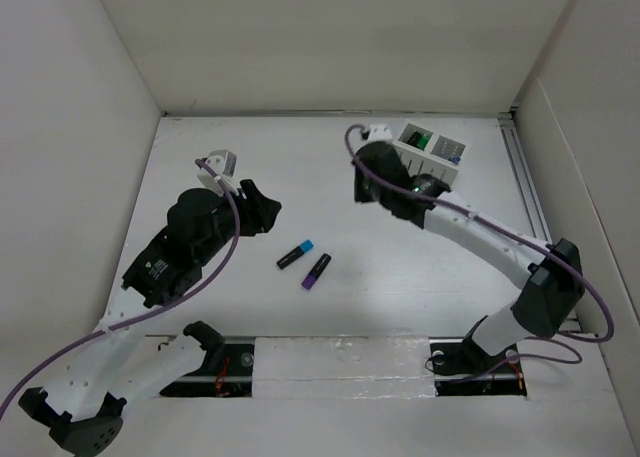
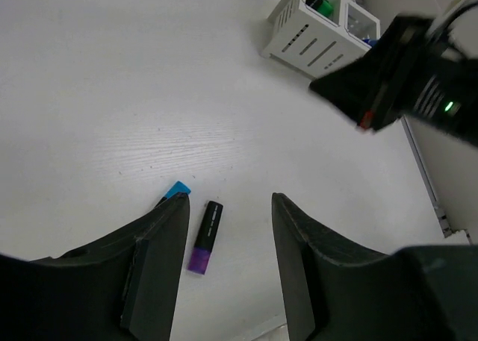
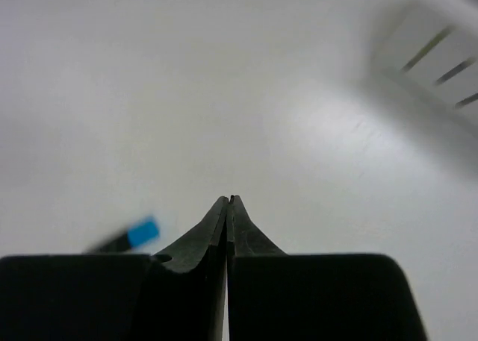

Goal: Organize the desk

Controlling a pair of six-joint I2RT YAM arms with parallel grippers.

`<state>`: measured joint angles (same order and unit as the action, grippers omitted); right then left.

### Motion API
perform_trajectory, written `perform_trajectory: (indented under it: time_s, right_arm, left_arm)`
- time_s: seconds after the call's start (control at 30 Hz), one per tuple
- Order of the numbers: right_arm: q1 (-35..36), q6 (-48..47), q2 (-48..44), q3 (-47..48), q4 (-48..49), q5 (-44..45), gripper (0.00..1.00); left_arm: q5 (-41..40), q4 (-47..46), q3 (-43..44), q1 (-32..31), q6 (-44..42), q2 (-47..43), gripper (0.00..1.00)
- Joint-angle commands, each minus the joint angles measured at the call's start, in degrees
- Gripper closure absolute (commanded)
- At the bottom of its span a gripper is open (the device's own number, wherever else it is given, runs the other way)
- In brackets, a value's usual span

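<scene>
The desk (image 1: pixel 300 167) is a wide white tabletop. Two black markers lie near its middle: one with a blue cap (image 1: pixel 296 254) and one with a purple cap (image 1: pixel 316 271). Both show in the left wrist view, the blue-capped one (image 2: pixel 177 189) partly behind my left finger, the purple-capped one (image 2: pixel 206 236) between the fingers. My left gripper (image 1: pixel 262 208) is open and empty above the desk, left of the markers. My right gripper (image 1: pixel 362 189) is shut and empty, beside the holder box; its view shows the blue cap (image 3: pixel 142 232) blurred at lower left.
A small white slotted two-compartment holder box (image 1: pixel 432 153) stands at the back right, with a green item and a blue item inside. White walls enclose the desk on three sides. A metal rail (image 1: pixel 530 197) runs along the right edge.
</scene>
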<state>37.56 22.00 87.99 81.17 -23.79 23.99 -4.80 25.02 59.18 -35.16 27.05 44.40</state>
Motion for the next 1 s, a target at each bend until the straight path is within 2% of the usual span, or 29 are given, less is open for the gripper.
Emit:
perform_trajectory:
  time_s: [0.0, 0.03, 0.07, 0.1, 0.13, 0.17, 0.2, 0.47, 0.97]
  right_arm:
    - [7.2, 3.7, 0.6, -6.8, -10.6, -6.8, 0.95]
    - [10.0, 5.4, 1.3, -7.2, -11.6, -7.4, 0.86]
    - [12.1, 7.9, 2.7, -7.7, -11.9, -10.3, 0.59]
    - [13.0, 8.9, 3.6, -7.3, -12.3, -10.6, 0.51]
    - [13.7, 8.9, 4.6, -6.6, -12.3, -10.6, 0.51]
    - [14.3, 10.2, 5.9, -6.1, -12.9, -10.9, 0.4]
    - [14.3, 10.8, 7.2, -5.4, -13.3, -11.6, 0.37]
    - [16.3, 15.5, 16.8, -2.5, -11.5, -18.4, 0.35]
    - [16.8, 23.5, 21.6, -4.9, -0.8, -21.4, 0.36]
  left_arm:
    - [1.5, -3.5, -1.7, 0.3, -2.0, -1.8, 0.56]
    - [2.0, -3.7, -2.0, 0.4, -2.2, -1.9, 0.54]
    - [4.1, -4.6, -3.1, 0.4, -2.4, -2.2, 0.51]
    - [4.4, -5.1, -3.5, 0.4, -2.6, -2.1, 0.51]
    - [4.4, -5.1, -3.5, 0.4, -2.6, -2.1, 0.51]
    - [6.4, -5.8, -4.1, 0.4, -2.8, -2.1, 0.5]
    - [6.7, -6.0, -4.2, 0.4, -2.9, -2.0, 0.5]
    - [10.0, -6.4, -5.2, 0.4, -3.6, -2.1, 0.49]
    - [11.5, -5.5, -5.9, 0.4, -3.9, -3.8, 0.5]
